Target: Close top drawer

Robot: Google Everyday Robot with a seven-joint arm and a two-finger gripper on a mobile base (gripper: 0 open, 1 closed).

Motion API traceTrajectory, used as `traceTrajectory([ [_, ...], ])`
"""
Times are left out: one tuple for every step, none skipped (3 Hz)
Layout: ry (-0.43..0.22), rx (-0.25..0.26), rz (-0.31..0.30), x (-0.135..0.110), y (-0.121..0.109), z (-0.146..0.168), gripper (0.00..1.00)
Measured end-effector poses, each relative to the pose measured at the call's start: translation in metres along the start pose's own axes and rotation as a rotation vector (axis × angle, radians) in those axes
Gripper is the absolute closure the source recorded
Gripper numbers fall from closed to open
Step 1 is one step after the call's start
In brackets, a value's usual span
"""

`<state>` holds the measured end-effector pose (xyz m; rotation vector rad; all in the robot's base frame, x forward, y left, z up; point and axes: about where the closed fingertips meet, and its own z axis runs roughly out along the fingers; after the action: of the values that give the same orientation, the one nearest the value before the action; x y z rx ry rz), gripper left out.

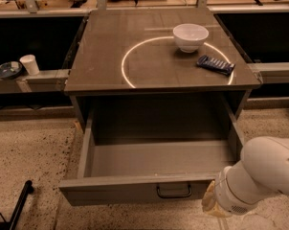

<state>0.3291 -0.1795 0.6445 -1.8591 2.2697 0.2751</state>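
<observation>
The top drawer (135, 191) stands pulled far out of the grey-brown cabinet. Its inside looks bare. Its wide front panel faces me low in the camera view, with a dark loop handle (174, 191) at its centre. My white arm (264, 174) comes in from the bottom right. My gripper (212, 206) is at its yellowish end, just right of the handle and close to the right end of the drawer front, at about the panel's lower edge. I cannot tell whether it touches the panel.
On the cabinet top (111, 71) stand a white bowl (190, 36) and a blue packet (215, 64) beside a bright ring of light. A white cup (29, 64) and a dark dish (8, 70) sit on the left shelf. A dark pole (20, 205) lies on the speckled floor at bottom left.
</observation>
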Motion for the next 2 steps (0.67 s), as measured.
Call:
traceTrajectory([
  [-0.033, 0.057, -0.002, 0.0056, -0.0104, 0.0173, 1.0],
  [-0.026, 0.064, -0.008, 0.0085, -0.0124, 0.0199, 1.0],
])
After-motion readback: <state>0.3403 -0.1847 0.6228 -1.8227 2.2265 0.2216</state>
